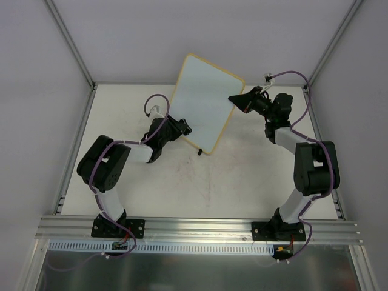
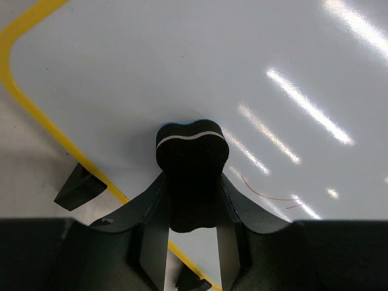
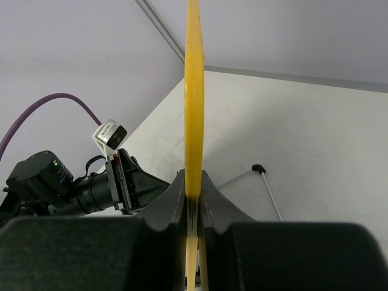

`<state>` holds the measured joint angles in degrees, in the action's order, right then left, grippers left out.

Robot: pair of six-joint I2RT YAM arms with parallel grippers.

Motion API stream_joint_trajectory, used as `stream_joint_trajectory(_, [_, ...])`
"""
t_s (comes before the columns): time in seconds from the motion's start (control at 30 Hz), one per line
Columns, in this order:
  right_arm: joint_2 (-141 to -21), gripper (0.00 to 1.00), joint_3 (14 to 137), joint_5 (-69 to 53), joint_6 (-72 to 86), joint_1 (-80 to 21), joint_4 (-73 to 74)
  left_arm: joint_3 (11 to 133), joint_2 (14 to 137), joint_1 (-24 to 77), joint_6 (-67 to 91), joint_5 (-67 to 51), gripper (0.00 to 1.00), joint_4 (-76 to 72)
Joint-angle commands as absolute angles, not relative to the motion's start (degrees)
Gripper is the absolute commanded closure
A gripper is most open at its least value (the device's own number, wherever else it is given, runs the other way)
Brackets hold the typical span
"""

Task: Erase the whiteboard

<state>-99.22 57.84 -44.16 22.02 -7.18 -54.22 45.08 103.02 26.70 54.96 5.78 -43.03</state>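
The whiteboard (image 1: pixel 203 103) stands tilted on the table, white with a yellow rim and small black feet (image 1: pixel 199 151). My right gripper (image 1: pixel 235 99) is shut on its right edge; the right wrist view shows the yellow rim (image 3: pixel 194 91) edge-on, clamped between the fingers (image 3: pixel 194 182). My left gripper (image 1: pixel 183 127) is shut on a black eraser block (image 2: pixel 191 160) with a thin white stripe, held against the board face (image 2: pixel 182 60) near its lower edge. A thin red pen line (image 2: pixel 267 194) remains on the board just right of the eraser.
White table top (image 1: pixel 242 176) with grey walls on three sides. One black foot (image 2: pixel 79 185) of the board shows below its rim. A thin white rod with a black tip (image 3: pixel 267 188) lies on the table behind the board. The left arm's wrist (image 3: pixel 91 182) is beside the board.
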Motion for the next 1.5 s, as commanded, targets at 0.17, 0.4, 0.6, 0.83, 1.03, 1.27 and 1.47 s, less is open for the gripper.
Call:
stream_joint_trajectory(0.17, [-96.9, 1.00, 57.0, -49.9, 18.1, -9.1, -55.8, 44.0, 103.4, 27.5, 50.9, 7.7, 1.00, -42.8])
stream_joint_trajectory(0.4, [-97.0, 1.00, 57.1, -49.7, 18.1, -9.1, -55.8, 46.4, 103.1, 35.0, 41.9, 10.0, 1.00, -48.4])
stream_joint_trajectory(0.6, [-97.2, 1.00, 57.2, -49.8, 18.2, -9.1, -55.8, 51.8, 104.5, 40.7, 32.8, 6.1, 1.00, -49.9])
stream_joint_trajectory(0.83, [-97.4, 1.00, 57.3, -49.9, 18.3, -9.0, -56.2, 55.5, 107.2, 42.4, 31.7, -7.1, 1.00, -52.1])
stream_joint_trajectory(1.03, [-97.5, 1.00, 57.3, -49.9, 18.4, -9.1, -56.1, 56.2, 107.0, 43.2, 30.1, -10.5, 1.00, -52.8])
stream_joint_trajectory(1.27, [-97.5, 1.00, 57.3, -49.9, 18.5, -9.0, -56.2, 52.8, 99.9, 43.1, 27.4, -9.7, 1.00, -52.1])
stream_joint_trajectory(1.47, [-97.3, 1.00, 57.1, -49.8, 18.5, -9.0, -56.0, 50.2, 83.3, 40.3, 27.9, -7.7, 1.00, -43.3])
